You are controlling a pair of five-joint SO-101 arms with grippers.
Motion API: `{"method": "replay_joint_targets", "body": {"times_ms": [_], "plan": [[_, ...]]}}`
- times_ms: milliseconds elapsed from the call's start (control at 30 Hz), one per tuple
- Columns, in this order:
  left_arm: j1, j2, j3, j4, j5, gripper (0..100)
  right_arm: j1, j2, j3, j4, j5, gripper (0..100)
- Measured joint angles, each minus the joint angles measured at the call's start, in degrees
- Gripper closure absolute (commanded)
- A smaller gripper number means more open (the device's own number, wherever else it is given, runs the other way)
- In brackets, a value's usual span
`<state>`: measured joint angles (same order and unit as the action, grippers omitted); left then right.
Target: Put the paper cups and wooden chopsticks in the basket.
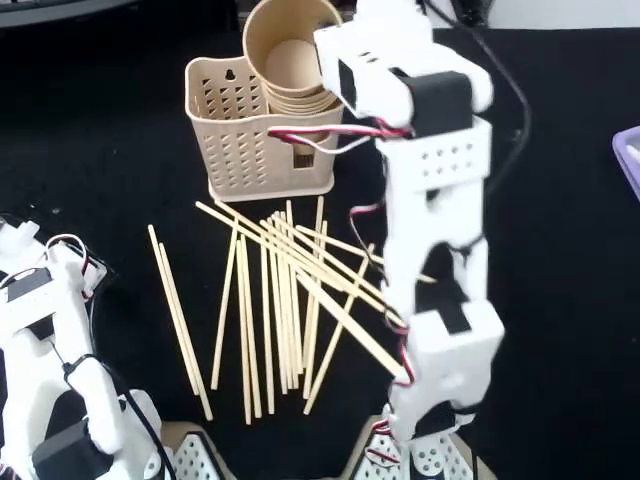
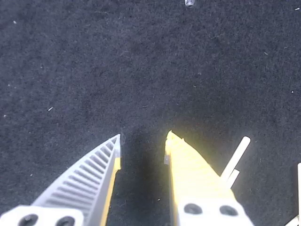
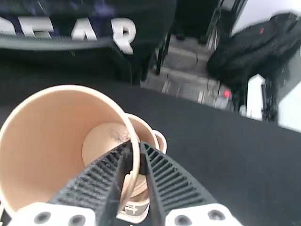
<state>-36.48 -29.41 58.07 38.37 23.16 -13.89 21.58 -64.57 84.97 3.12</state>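
A beige perforated basket (image 1: 235, 130) stands at the back of the black cloth with nested paper cups (image 1: 305, 102) inside it. My right gripper (image 3: 134, 147) is shut on the rim wall of another paper cup (image 3: 51, 141), held tilted just above that stack (image 3: 153, 136); from above this cup (image 1: 285, 45) sits over the basket's right half. Several wooden chopsticks (image 1: 280, 300) lie scattered in front of the basket. My left gripper (image 2: 142, 137) hangs open and empty over bare cloth at the near left, with a chopstick end (image 2: 237, 155) beside it.
A purple object (image 1: 628, 155) pokes in at the right edge. The right arm (image 1: 435, 200) stretches over the right side of the chopstick pile. Beyond the table are a backpack (image 3: 254, 42) and dark furniture.
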Motion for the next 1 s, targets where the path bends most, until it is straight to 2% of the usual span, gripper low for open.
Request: {"method": "replay_joint_targets", "body": {"times_ms": [200, 400, 600, 700, 800, 1000], "plan": [[0.0, 0.0, 0.0, 0.0, 0.0, 84, 0.09, 7.21, -4.22, 0.53, 0.0, 98.1], [0.0, 0.0, 0.0, 0.0, 0.0, 84, -0.18, 8.0, -5.1, 1.41, -0.26, 81.5], [0.0, 0.0, 0.0, 0.0, 0.0, 84, 0.0, 8.0, -12.4, 2.99, -3.87, 81.2], [0.0, 0.0, 0.0, 0.0, 0.0, 84, 0.0, 7.74, -15.56, 3.16, -4.13, 85.4], [0.0, 0.0, 0.0, 0.0, 0.0, 84, 0.0, 7.74, -16.18, 3.69, -4.13, 99.5], [0.0, 0.0, 0.0, 0.0, 0.0, 84, -0.79, 7.82, -15.65, 7.56, -4.13, 98.8]]}}
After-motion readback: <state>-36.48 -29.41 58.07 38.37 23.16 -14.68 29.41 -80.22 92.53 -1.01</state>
